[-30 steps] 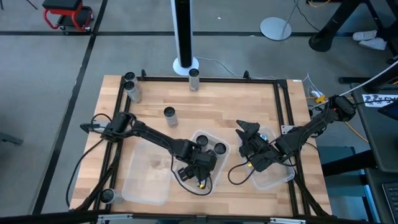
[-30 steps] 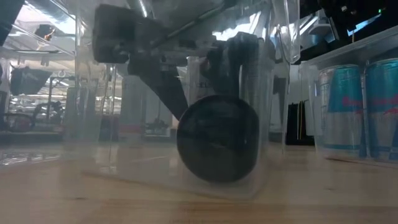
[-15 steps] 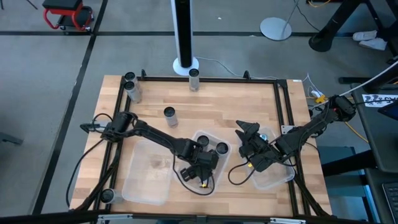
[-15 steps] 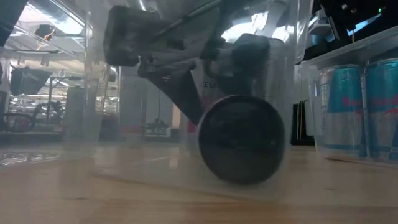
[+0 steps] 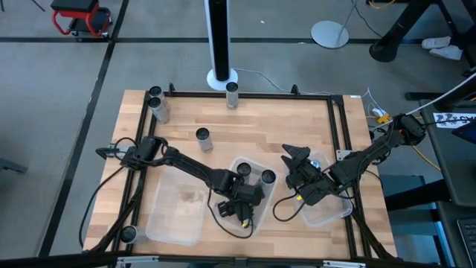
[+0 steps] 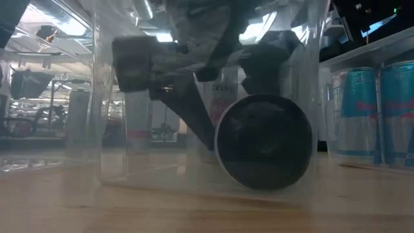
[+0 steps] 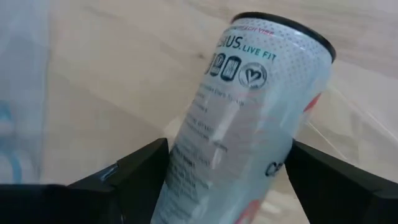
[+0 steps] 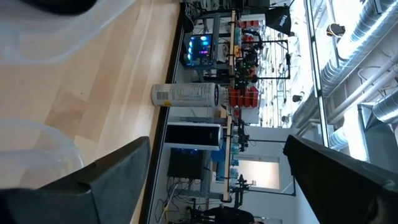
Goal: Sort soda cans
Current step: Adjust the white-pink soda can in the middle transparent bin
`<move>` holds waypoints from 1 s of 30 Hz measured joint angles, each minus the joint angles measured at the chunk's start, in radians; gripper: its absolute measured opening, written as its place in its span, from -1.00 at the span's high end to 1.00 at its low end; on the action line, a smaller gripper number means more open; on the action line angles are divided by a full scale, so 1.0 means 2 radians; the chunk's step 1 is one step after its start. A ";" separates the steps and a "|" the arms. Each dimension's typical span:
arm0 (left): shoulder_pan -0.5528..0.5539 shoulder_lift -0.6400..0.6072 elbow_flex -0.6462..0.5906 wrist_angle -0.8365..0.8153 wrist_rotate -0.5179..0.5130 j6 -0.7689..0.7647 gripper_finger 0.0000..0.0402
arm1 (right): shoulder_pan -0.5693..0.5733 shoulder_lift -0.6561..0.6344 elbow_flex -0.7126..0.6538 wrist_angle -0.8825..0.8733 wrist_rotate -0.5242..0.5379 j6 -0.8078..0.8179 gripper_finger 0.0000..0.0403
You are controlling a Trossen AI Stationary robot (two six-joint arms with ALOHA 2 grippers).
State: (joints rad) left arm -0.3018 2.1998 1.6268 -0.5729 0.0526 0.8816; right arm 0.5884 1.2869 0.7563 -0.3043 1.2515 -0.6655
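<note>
My left gripper (image 5: pixel 242 202) reaches down into the middle clear bin (image 5: pixel 256 158) and is part open around a white soda can (image 7: pixel 249 124) with a dark rim. In the low view this can (image 6: pixel 262 152) lies on its side, dark end toward the camera. Two dark-topped cans (image 5: pixel 267 177) stand upright in the same bin. My right gripper (image 5: pixel 296 158) hovers open over the far end of the right bin (image 5: pixel 327 212), touching nothing. That bin holds blue-silver cans (image 6: pixel 356 116). My left gripper straddles the white can, one finger (image 7: pixel 140 174) on each side of the cylinder. The fingers come from above and lie across the can. The can lies level, low in the bin; whether it touches the bin floor I cannot tell.
Loose cans stand upright on the wood: two at the far left corner (image 5: pixel 156 100), one at the far edge (image 5: pixel 232 91), one mid-table (image 5: pixel 203 138), one at the near left corner (image 5: pixel 128 234). A clear bin with nothing in it (image 5: pixel 178 208) lies left of the middle bin.
My left gripper has pushed the level can inside the middle bin toward the table's near edge and slightly right, staying part open around it. In the low view the can's dark end has grown larger and shifted right.
</note>
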 joint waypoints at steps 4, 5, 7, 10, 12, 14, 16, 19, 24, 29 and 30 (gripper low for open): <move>0.000 0.010 -0.001 0.013 0.008 0.025 -0.52 | 0.000 0.001 0.000 0.003 -0.003 0.001 -0.85; 0.000 0.014 0.000 0.016 0.010 0.028 -0.52 | 0.000 0.002 0.000 0.004 -0.002 0.001 -0.85; 0.000 0.020 0.000 0.019 0.013 0.033 -0.52 | 0.000 0.002 0.000 0.007 -0.003 0.000 -0.85; 0.001 0.029 0.001 0.021 0.023 0.034 -0.52 | 0.000 0.004 0.000 0.010 -0.003 0.000 -0.85; 0.001 0.032 0.001 0.022 0.026 0.031 -0.50 | 0.000 0.004 0.000 0.010 -0.003 -0.001 -0.85; 0.001 0.032 0.001 0.025 0.026 0.026 -0.46 | 0.000 0.004 0.000 0.010 -0.003 -0.001 -0.85; 0.001 0.029 0.005 0.025 0.017 0.010 -0.40 | 0.000 0.004 0.000 0.010 -0.003 -0.001 -0.85; 0.000 0.019 0.016 0.023 0.004 -0.013 -0.36 | 0.000 0.004 0.000 0.010 -0.003 -0.001 -0.85; -0.004 0.005 0.028 0.010 -0.016 -0.045 -0.36 | 0.000 0.005 0.000 0.010 -0.003 -0.001 -0.85; -0.009 -0.011 0.033 0.008 -0.049 -0.057 -0.37 | 0.000 0.005 0.000 0.010 -0.003 -0.001 -0.85; -0.011 -0.013 0.033 0.004 -0.056 -0.057 -0.36 | 0.000 0.005 0.000 0.010 -0.003 -0.001 -0.85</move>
State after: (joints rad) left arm -0.3235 2.1729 1.6924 -0.5642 -0.0593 0.7683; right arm 0.5888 1.2961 0.7567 -0.2844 1.2457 -0.6674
